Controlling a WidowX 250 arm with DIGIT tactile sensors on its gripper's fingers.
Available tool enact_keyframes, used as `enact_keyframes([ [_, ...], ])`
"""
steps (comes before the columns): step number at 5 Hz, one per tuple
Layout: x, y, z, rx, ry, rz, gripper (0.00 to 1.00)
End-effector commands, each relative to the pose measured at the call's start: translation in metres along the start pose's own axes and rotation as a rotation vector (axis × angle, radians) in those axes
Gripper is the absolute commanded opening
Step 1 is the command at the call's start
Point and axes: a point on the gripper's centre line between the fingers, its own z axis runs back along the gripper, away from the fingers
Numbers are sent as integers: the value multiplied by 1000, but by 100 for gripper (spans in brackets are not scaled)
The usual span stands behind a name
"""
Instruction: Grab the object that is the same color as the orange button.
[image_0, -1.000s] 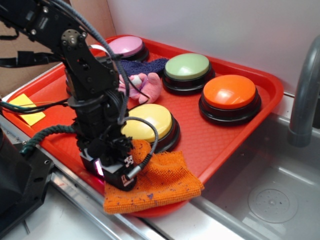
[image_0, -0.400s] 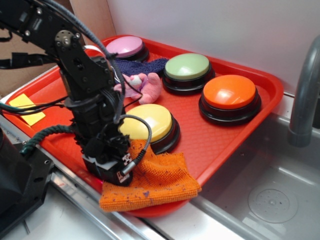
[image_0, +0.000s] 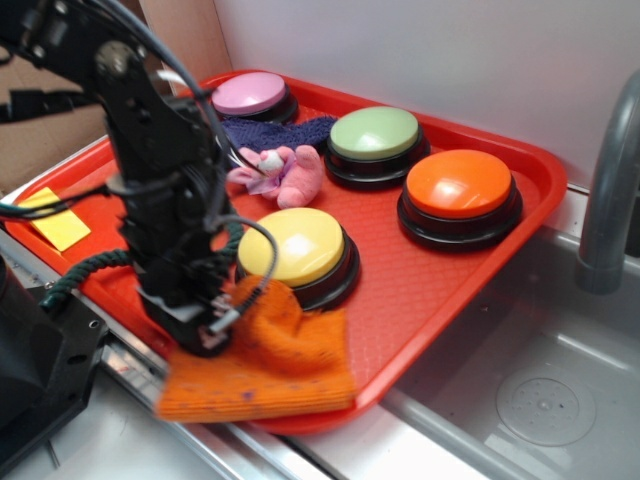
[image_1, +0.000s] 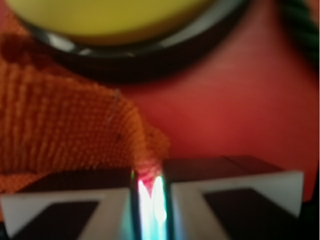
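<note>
Orange knitted cloth (image_0: 270, 365), soft and floppy, lay draped over the red tray's (image_0: 520, 170) front edge; my gripper (image_1: 150, 195) was pinched tight on a bunched fold, the sensible hold.

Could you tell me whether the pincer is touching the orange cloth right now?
Touching: the wrist view shows the pincer nearly shut, a fold of the orange cloth pinched in it.
</note>
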Motion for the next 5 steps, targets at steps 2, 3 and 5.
enact_keyframes([
  [2, 23, 60, 143, 117, -113, 46, 0],
  [3, 29, 92, 184, 89, -178, 64, 0],
  [5, 24, 134, 228, 147, -198, 149, 0],
])
